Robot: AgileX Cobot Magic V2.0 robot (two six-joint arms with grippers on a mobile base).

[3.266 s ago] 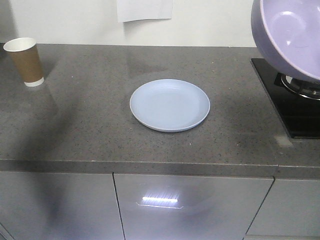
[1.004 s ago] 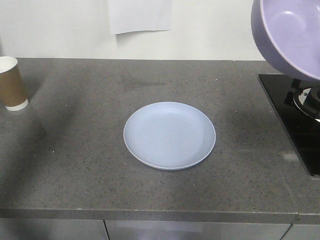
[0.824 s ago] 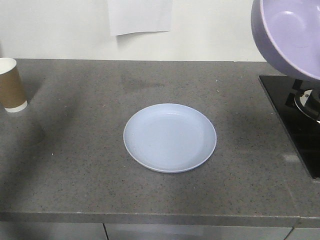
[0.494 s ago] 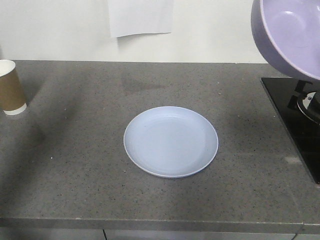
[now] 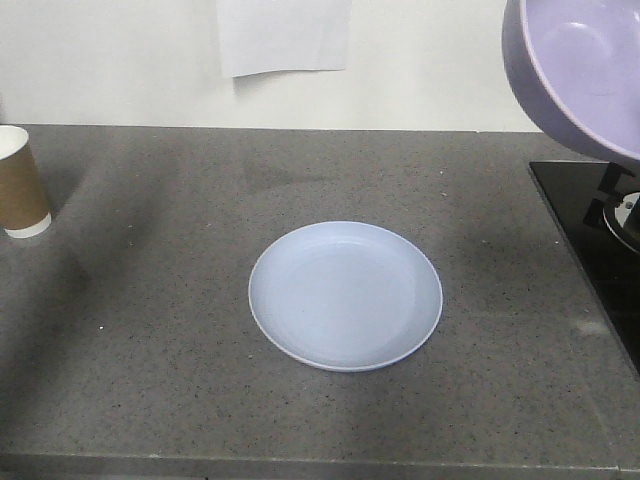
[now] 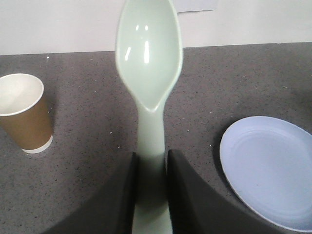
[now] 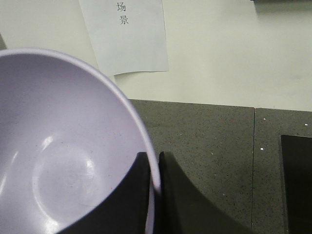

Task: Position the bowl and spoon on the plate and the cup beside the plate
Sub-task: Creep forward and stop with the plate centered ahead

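The pale blue plate [image 5: 345, 295] lies bare in the middle of the grey counter; it also shows at the right of the left wrist view, plate [image 6: 273, 168]. The brown paper cup [image 5: 20, 182] stands upright at the far left, cup [image 6: 24, 113]. My left gripper [image 6: 151, 163] is shut on the handle of the mint-green spoon [image 6: 148, 58], held above the counter between cup and plate. My right gripper [image 7: 154, 163] is shut on the rim of the lavender bowl [image 7: 63, 146], which hangs tilted in the air at the top right, bowl [image 5: 580, 70].
A black cooktop [image 5: 600, 240] with a burner sits at the counter's right end. A white paper sheet [image 5: 285, 35] hangs on the wall behind. The counter's front edge runs along the bottom of the front view.
The front view has closed in on the counter: plate and cup sit lower in frame, the cup also further left, and the cabinet doors have dropped out of view. The bowl stays at the top right.
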